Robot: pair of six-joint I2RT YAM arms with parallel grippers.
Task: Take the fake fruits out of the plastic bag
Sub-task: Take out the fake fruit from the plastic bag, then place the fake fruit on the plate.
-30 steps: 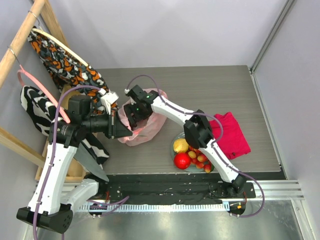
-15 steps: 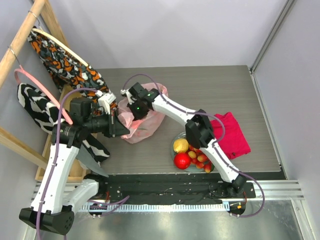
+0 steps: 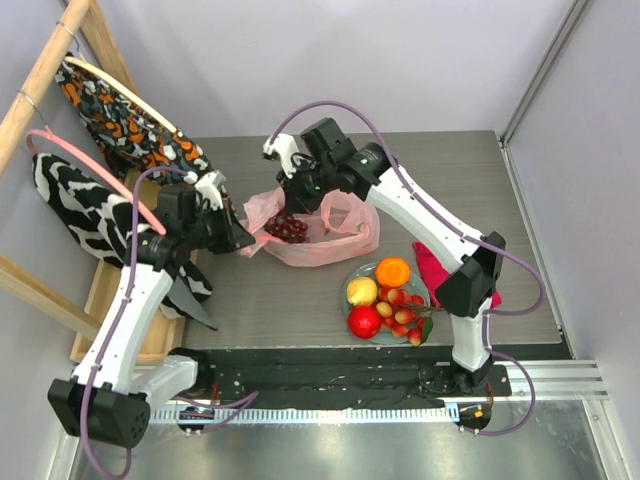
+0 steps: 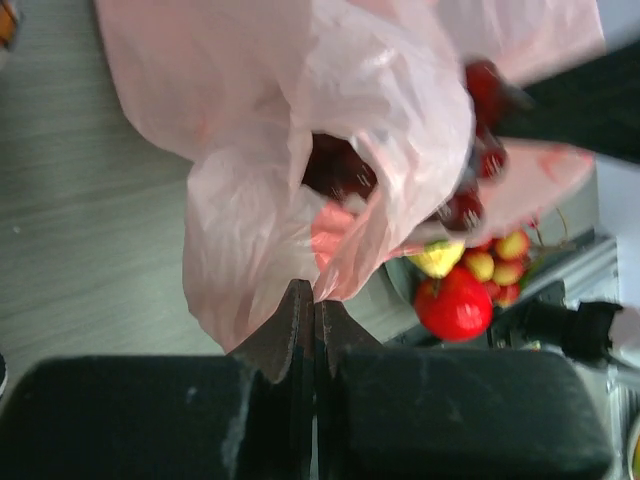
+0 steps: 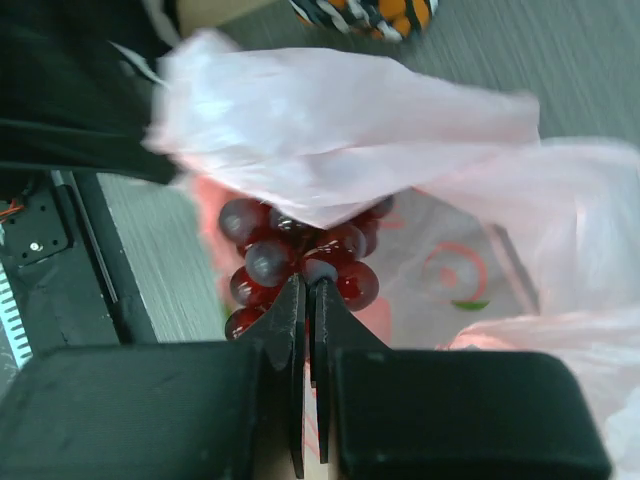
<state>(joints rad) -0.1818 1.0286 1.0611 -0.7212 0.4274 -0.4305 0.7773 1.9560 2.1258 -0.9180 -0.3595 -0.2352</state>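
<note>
Grape bunch (image 3: 289, 226) in closed right pincer (image 5: 306, 283), plastic bag (image 3: 345, 228) draped over; left pincer (image 4: 314, 300) clamps its edge; plate (image 3: 368, 269) nearby.

magenta cloth (image 3: 428, 264) beside grey-green plate (image 3: 367, 271), patterned garments (image 3: 95, 215) on wooden rack (image 3: 40, 76).

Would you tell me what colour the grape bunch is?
Dark red-purple and glossy; the grape bunch shows best in the right wrist view.

Bottom centre, the left gripper (image 4: 313, 318) pinches the pink plastic bag (image 4: 280, 90). A red apple (image 4: 455, 305) shows at lower right.
</note>
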